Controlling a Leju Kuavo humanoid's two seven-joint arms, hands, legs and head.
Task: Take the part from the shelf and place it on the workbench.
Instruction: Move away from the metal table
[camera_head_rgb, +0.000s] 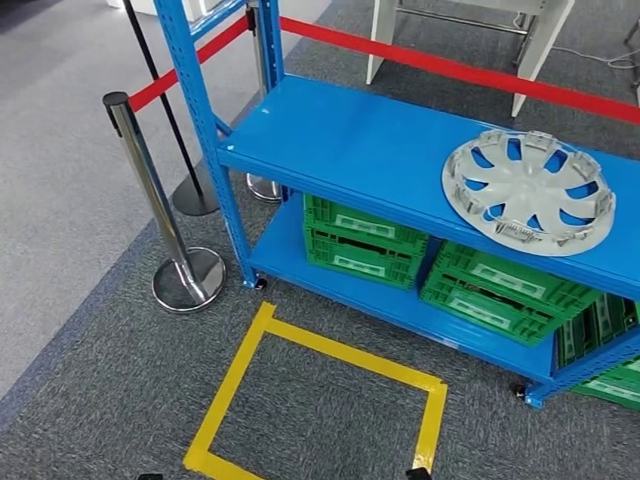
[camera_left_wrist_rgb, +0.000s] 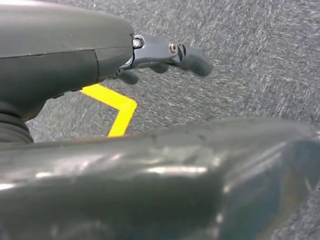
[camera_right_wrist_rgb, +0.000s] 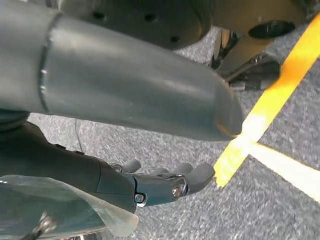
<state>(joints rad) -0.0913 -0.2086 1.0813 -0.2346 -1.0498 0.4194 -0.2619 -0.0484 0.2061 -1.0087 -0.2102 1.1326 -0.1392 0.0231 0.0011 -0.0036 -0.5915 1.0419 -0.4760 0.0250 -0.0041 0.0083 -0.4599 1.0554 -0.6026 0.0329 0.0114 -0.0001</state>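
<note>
Left hand (camera_left_wrist_rgb: 166, 55): hangs over the carpet, fingers straight and apart, holding nothing.
Right hand (camera_right_wrist_rgb: 162, 182): the same, loose and empty, near the yellow tape (camera_right_wrist_rgb: 264, 110).
Part: the hubcap (camera_head_rgb: 528, 190) lies flat at the right of the head view, on the shelf (camera_head_rgb: 347, 140).
Doing it well: probably approach squarely, lift both arms, and grip the rim at opposite sides.

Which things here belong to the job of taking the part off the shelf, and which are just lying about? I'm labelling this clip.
Job:
- silver plastic wheel cover, lying on the top board
- blue metal shelf
- left hand and right hand, both hanging empty over grey carpet

Lying about:
- green plastic crates on the lower board
- chrome barrier post
- red barrier belt
- yellow floor tape square
</note>
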